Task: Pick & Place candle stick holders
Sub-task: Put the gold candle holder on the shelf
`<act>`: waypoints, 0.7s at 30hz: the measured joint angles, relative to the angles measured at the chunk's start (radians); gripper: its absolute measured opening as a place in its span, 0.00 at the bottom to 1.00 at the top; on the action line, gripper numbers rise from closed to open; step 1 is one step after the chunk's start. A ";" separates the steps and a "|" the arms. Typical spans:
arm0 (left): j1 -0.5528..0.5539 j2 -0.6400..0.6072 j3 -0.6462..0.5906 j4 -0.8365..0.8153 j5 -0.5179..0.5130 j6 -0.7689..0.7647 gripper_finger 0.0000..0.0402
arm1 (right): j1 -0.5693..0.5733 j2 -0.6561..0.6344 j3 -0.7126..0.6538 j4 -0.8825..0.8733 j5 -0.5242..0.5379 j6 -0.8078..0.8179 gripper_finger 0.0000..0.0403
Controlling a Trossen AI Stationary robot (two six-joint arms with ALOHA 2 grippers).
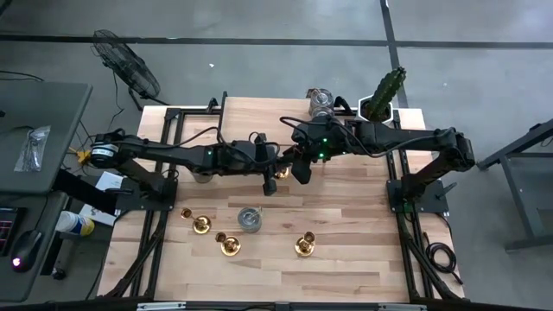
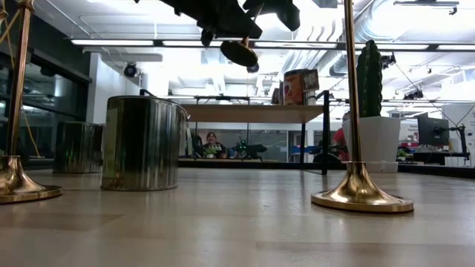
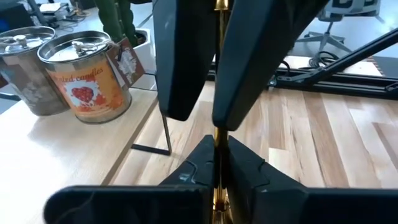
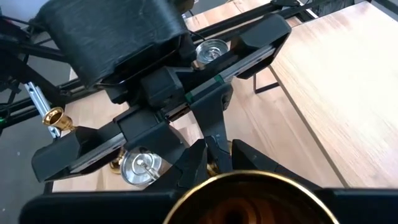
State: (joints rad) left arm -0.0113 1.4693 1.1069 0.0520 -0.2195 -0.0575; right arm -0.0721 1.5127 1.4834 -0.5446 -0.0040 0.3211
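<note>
both grippers, left and right, pinch one brass candle stick holder aloft between them.

In the high view, the table fills the middle of the frame. Three candle stick holders stand in a row across its lower half, with a tin can between the left pair and the right one. Above them, near the frame's centre, the left gripper and right gripper meet around a fourth holder. Two more cans and a potted cactus sit at the table's upper edge.
</note>
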 joint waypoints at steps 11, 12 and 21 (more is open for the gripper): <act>0.000 0.000 0.000 -0.001 0.003 -0.005 0.02 | 0.000 0.000 0.000 0.000 -0.003 0.003 0.15; 0.000 0.000 0.000 -0.001 0.004 -0.005 0.02 | 0.000 0.000 0.000 0.000 -0.003 0.003 0.15; 0.000 0.000 0.000 -0.003 0.005 -0.013 0.02 | 0.000 0.000 0.000 0.002 -0.003 0.015 0.34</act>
State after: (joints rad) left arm -0.0113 1.4693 1.1065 0.0494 -0.2150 -0.0703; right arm -0.0719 1.5127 1.4830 -0.5423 -0.0067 0.3361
